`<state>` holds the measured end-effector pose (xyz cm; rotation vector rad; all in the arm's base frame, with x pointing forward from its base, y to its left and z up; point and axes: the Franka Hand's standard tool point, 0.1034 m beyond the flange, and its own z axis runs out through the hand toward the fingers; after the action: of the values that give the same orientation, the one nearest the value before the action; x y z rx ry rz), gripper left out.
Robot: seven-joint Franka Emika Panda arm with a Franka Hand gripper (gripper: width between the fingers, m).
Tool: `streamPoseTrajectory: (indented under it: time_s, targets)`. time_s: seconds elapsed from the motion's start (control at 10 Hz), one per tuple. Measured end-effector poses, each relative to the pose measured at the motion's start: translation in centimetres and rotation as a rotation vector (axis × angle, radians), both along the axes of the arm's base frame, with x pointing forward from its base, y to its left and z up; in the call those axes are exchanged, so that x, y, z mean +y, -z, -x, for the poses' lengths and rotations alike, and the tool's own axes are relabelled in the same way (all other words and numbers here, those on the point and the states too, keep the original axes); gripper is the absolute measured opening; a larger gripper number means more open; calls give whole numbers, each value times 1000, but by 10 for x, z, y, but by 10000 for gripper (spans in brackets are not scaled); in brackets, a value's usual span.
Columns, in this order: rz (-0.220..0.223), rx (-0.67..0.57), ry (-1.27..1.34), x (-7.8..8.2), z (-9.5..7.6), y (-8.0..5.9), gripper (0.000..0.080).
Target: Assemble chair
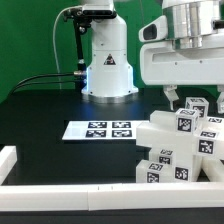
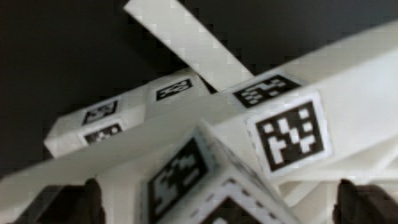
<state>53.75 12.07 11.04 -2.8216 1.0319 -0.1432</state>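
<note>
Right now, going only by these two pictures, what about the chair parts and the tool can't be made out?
- Pile of blocky white plastic chair parts with black-and-white tags: cut off by the exterior view's right edge and partly hidden by the white rail; which pieces are joined is unclear.
- Tool: its fingertips stand out against the dark table in the exterior view, but contact cannot be judged.
- Wrist view: blurred close-up; dark fingers cropped by the frame edge.
- Flat white marker board: tag patterns too small to read.

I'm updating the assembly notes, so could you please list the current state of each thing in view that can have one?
gripper: open, over the chair parts, holding nothing.
chair parts: white tagged pieces clustered together at the exterior view's right; whether they are joined cannot be told.
marker board: lying flat on the table, apart from the parts.
border rail: lying along the near edge.
</note>
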Motion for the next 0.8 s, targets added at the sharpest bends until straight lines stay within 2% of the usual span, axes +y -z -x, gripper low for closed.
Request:
streamPoseTrajectory:
  time_s: [0.2, 0.4, 0.6, 0.7, 0.8]
  targets:
    - [57, 29, -307, -1, 0, -2, 649]
    - [57, 21, -269, -2, -1, -2, 649]
    - [53, 23, -247, -2, -1, -2, 392]
    - [42, 30, -164, -1, -1, -2, 392]
    - [28, 37, -63, -1, -1, -2, 281]
